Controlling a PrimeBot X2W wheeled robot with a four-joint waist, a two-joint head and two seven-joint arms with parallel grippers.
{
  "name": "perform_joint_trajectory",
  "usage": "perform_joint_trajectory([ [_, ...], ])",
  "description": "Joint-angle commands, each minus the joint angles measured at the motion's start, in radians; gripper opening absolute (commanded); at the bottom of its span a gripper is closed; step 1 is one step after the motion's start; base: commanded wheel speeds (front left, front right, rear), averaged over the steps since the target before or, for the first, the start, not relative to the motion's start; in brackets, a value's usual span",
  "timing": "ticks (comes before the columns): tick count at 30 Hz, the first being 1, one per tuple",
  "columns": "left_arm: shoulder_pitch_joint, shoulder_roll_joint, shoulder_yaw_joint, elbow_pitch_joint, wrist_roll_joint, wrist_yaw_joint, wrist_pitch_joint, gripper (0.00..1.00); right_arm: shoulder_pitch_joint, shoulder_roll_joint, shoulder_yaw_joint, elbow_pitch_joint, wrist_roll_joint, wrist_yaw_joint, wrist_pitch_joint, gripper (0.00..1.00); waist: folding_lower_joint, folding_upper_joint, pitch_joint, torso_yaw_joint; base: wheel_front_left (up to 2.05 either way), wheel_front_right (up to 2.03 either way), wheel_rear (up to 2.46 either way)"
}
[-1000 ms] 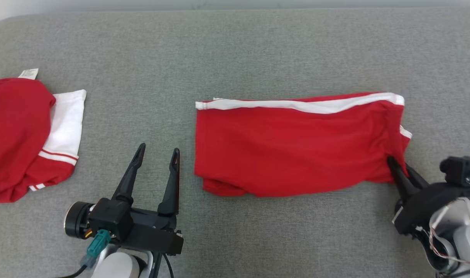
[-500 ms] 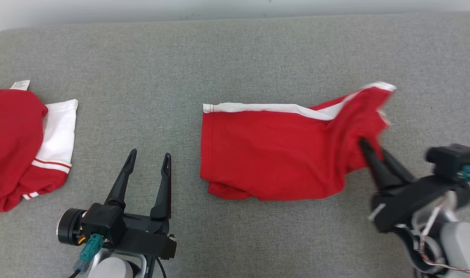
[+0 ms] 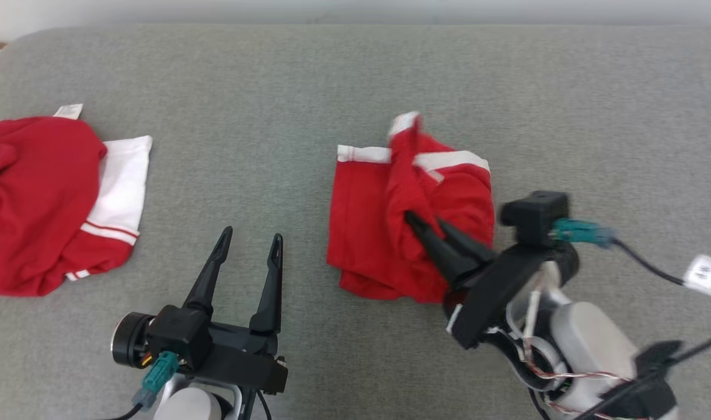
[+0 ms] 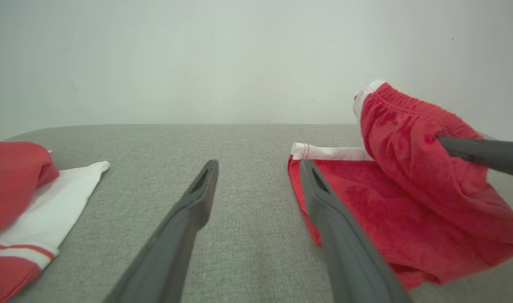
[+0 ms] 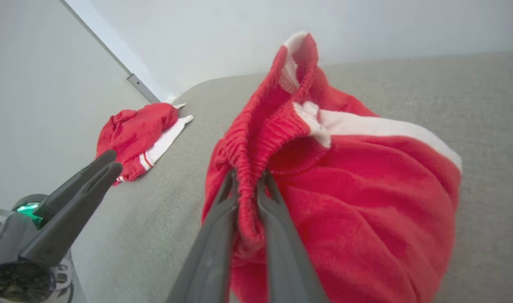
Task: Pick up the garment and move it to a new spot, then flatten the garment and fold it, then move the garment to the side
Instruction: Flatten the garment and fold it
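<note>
Grey tabletop (image 3: 355, 70): right pincer (image 3: 424, 219) clamps soft, limp red shorts (image 3: 361, 221) at elastic waistband (image 5: 260, 139), likely the best hold; left pincer (image 3: 252, 233) open.

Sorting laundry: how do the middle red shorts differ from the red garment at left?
The shorts are pinched at the waistband by the right pincer and half lifted; the left garment lies untouched. The shorts carry a narrow white stripe; the left garment a broad white panel. Both are red and white.
</note>
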State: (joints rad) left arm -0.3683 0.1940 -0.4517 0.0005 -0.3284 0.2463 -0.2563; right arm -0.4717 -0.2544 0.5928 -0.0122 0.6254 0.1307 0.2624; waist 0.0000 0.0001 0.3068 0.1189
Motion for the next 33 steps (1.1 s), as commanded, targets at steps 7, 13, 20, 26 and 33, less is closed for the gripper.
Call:
perform_joint_trajectory([
  [7, -0.010, -0.014, -0.005, 0.018, -0.005, -0.014, -0.006, 1.00, -0.067, 0.026, 0.054, 0.155, 0.020, 0.000, -0.052, 0.00, 0.0000, -0.0001, 0.016, 0.042, 0.00, 0.00, 0.00],
  [13, -0.007, -0.020, -0.004, 0.023, 0.003, -0.012, -0.008, 1.00, -0.110, 0.039, 0.104, 0.233, 0.027, 0.000, -0.103, 0.93, 0.0000, -0.0001, 0.021, 0.041, 0.00, 0.00, 0.00],
  [20, -0.011, -0.021, -0.002, 0.029, 0.006, -0.014, -0.009, 1.00, -0.135, 0.052, 0.203, 0.230, 0.043, 0.000, -0.152, 1.00, 0.0000, -0.0001, 0.017, 0.029, 0.00, 0.00, 0.00],
  [26, -0.002, -0.018, 0.005, 0.033, 0.005, -0.014, -0.009, 1.00, -0.127, 0.031, 0.212, 0.193, 0.025, 0.000, -0.233, 1.00, 0.0000, -0.0001, 0.001, 0.018, 0.00, 0.00, 0.00],
  [33, 0.023, -0.001, 0.034, 0.016, -0.001, 0.002, -0.009, 1.00, -0.047, 0.004, 0.043, 0.127, -0.075, 0.000, -0.350, 1.00, 0.0000, -0.0001, -0.030, -0.008, 0.00, 0.00, 0.00],
])
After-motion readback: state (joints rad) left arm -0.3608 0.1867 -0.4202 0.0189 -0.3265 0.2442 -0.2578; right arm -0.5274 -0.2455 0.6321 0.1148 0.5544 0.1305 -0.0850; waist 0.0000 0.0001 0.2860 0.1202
